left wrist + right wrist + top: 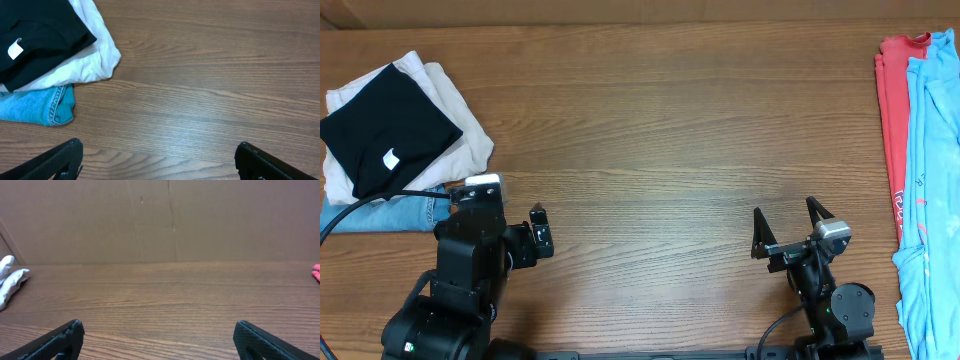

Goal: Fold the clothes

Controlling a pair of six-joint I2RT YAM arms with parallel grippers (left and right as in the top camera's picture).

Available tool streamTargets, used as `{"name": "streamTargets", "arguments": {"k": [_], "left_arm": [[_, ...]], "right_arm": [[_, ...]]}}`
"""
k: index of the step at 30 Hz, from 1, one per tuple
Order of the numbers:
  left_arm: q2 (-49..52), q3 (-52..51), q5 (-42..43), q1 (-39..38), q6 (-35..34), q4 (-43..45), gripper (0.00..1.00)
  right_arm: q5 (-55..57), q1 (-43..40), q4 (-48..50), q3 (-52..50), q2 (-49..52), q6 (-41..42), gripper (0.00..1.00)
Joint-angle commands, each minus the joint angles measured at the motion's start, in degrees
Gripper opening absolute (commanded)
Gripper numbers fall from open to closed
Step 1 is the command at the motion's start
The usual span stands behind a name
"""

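Left gripper [538, 232] rests open and empty at the near edge, just beside the stack in the left corner. There a folded black soft-fabric shirt [385, 125] lies on top of cream-white trousers [455, 115] and blue denim jeans [395, 212], apparently set aside as finished. The right gripper [786, 222] is equally spread, with bare brown wooden table [650, 130] between them. A red garment [892, 120] and a light-blue garment [935, 150] wait at the right edge.

Left wrist: the shirt's small white tag [15, 49] faces up, with free wood rightward.

Right wrist: a brown cardboard wall [160, 220] closes the far edge.
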Motion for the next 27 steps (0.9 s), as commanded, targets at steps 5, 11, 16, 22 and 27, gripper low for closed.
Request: {"name": "streamTargets", "arguments": {"k": [5,11,16,22,27], "left_arm": [[-0.1,-0.4,-0.9,-0.3,-1.0,0.2,1.00],[-0.1,-0.4,-0.9,-0.3,-1.0,0.2,1.00],[-0.2,-0.4,-0.9,-0.3,-1.0,0.2,1.00],[-2.9,-1.1,0.1,4.7,0.1,-3.7,1.00],[-10.1,-9.3,5.6,11.4,0.3,-1.8,1.00]], "right_arm": [[-0.3,0.3,0.2,-0.6,-0.6,0.4,1.00],[-0.3,0.3,0.3,-0.6,-0.6,0.4,1.00],[-0.3,0.3,0.2,-0.6,-0.6,0.4,1.00],[-0.3,0.3,0.2,-0.6,-0.6,0.4,1.00],[-0.3,0.3,0.2,-0.6,-0.6,0.4,1.00]]}}
